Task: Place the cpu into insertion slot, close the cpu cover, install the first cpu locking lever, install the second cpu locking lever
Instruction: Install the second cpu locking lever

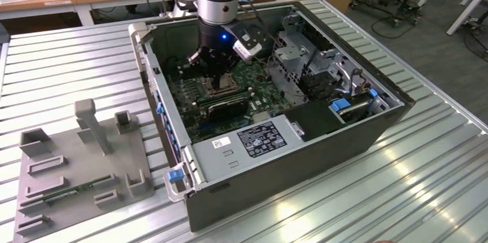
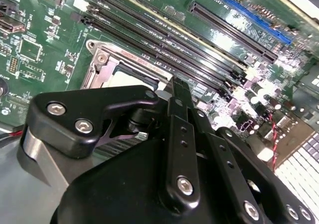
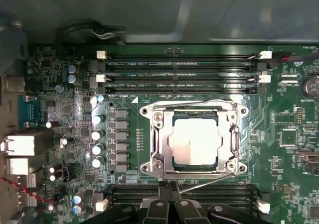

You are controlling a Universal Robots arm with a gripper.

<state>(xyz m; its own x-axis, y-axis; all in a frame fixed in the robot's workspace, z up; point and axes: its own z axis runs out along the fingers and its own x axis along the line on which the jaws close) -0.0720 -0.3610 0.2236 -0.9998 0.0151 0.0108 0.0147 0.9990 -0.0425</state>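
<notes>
The pale square cpu [image 3: 194, 142] lies flat in the insertion slot [image 3: 147, 168] on the green board. The silvery cpu cover [image 3: 162, 144] is folded down around it, and the chip shows through its window. One thin wire lever [image 3: 189, 103] runs along the cover's edge nearest the memory slots. A second wire lever [image 3: 209, 182] slants off the opposite edge toward my fingertips. My gripper [image 3: 169, 185] is shut, hovering just beside the socket with its tips close to that lever's end. In the second wrist view my gripper [image 2: 179, 84] stands over the cpu [image 2: 134, 75]. The exterior view has my gripper [image 1: 223, 86] deep inside the case.
The open computer case [image 1: 320, 157] walls me in on all sides. Black memory slots [image 3: 179, 77] flank the socket, with capacitors [image 3: 97, 134] close by. A power supply [image 1: 252, 140] and a drive cage [image 1: 294, 54] crowd the interior. A grey fixture plate [image 1: 76, 168] lies on the table outside.
</notes>
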